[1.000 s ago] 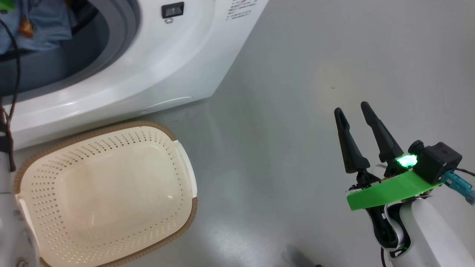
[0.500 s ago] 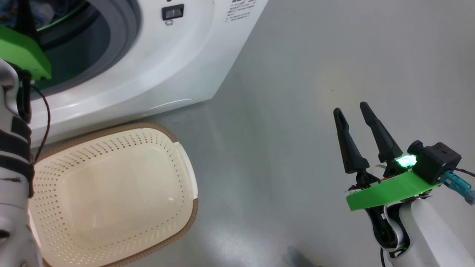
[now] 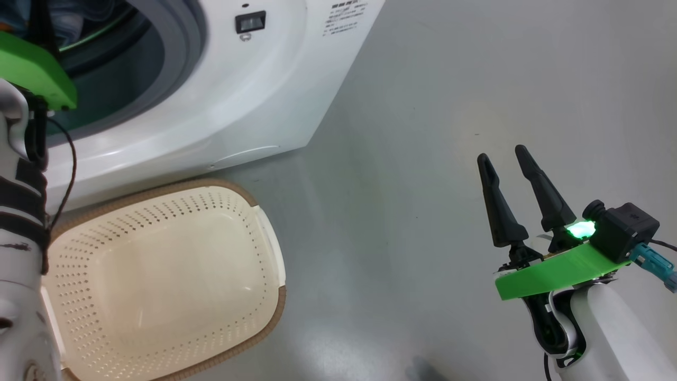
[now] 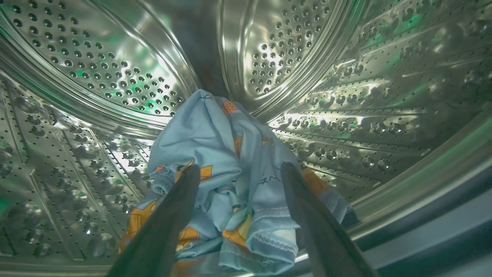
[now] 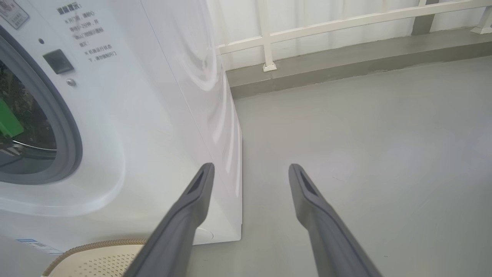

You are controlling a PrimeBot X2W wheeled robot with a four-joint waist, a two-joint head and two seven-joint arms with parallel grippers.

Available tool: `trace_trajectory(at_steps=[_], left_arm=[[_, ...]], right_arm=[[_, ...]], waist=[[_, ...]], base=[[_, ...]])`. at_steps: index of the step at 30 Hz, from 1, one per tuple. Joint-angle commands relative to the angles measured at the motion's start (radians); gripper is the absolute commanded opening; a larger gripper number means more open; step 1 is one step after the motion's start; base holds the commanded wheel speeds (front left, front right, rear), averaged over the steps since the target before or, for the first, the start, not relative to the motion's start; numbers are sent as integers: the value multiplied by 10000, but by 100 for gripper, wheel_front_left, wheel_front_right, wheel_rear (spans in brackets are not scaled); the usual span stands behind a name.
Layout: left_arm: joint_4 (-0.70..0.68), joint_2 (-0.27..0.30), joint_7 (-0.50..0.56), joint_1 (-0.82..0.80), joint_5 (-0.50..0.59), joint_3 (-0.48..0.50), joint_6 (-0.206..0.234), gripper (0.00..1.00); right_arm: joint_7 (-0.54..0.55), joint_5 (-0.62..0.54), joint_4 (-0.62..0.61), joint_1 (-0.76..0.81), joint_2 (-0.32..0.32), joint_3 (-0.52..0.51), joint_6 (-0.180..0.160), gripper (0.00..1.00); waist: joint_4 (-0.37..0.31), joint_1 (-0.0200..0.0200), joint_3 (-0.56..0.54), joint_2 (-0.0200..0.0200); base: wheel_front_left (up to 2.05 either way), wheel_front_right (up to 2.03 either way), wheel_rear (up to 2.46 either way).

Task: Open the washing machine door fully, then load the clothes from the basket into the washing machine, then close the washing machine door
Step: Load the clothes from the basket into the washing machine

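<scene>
Our left gripper (image 4: 238,171) has its two dark fingers spread apart, clamped on nothing; just beyond and partly between them the clothes (image 4: 215,154) lie in a crumpled light-blue heap with orange-brown prints, resting on the low part of the steel drum (image 4: 96,77); whether the fingers brush the cloth we cannot tell; the perforated drum wall curves all around the heap, lit with green glints.

In the head view our left forearm (image 3: 16,264) rises along the left edge, and its green wrist mount (image 3: 31,69) sits at the mouth of the washing machine (image 3: 238,106), inside the grey gasket (image 3: 177,53); the washer's white front bears a small dark latch slot (image 3: 249,23) to the right of the opening.

Our right gripper (image 3: 501,154) hangs well off to the right, over the grey floor (image 3: 423,106), its fingers parted and holding nothing; from its own wrist camera the same gripper (image 5: 250,167) points past the washer's right front corner (image 5: 230,154), with a pale railing (image 5: 346,23) at the far side.

The basket (image 3: 158,222) stands on the floor just in front of the washer, near our left arm, its cream bottom in plain sight; its brown rim lies close to the machine's base.
</scene>
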Motion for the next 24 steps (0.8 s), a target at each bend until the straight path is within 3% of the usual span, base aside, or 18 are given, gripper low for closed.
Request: trace_trajectory(at_steps=[1, 24], left_arm=[[-330, 291, -112, 106, -196, 167, -72, 100], [-4916, -880, -138, 3860, -560, 1201, -305, 100]], right_arm=[[-80, 16, -196, 106, -147, 141, 46, 100], [-80, -95, -184, 390, -545, -56, 46, 100]], waist=[[38, 0, -46, -1], [696, 0, -1054, -1]], base=[[0, 0, 0], [0, 0, 0]])
